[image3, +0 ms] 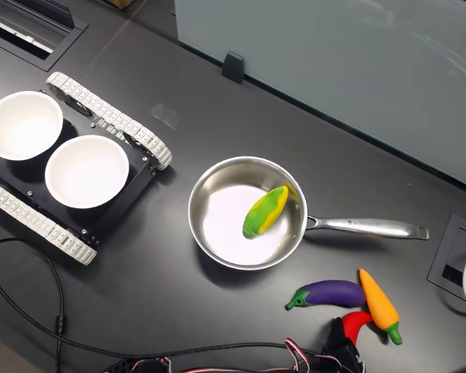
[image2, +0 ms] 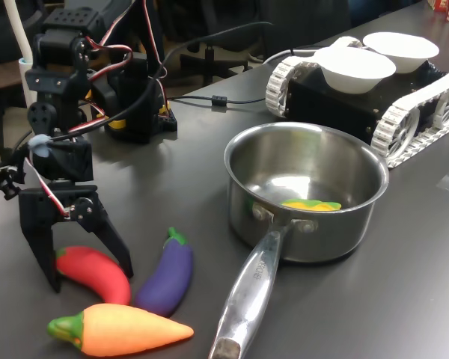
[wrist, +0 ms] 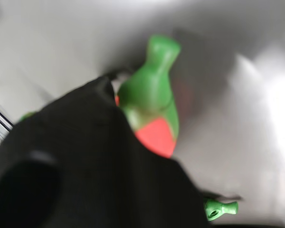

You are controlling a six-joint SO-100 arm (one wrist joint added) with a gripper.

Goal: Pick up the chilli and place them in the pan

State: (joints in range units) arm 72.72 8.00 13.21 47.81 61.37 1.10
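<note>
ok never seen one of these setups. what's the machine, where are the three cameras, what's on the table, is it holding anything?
It is a small black hobby robot arm with one gripper. The first exterior view looks across the table from low down; the second exterior view looks straight down from above; the wrist view comes from a camera on the arm itself and is blurred.

On the dark table lie a red chilli, a purple aubergine and an orange carrot, close together. Next to them stands a steel pan with a long handle; a yellow-green toy corn cob lies inside. A small tracked vehicle carries two white bowls.

Nothing is lifted. The gripper is open, its fingers straddling the chilli, which lies on the table.
</note>
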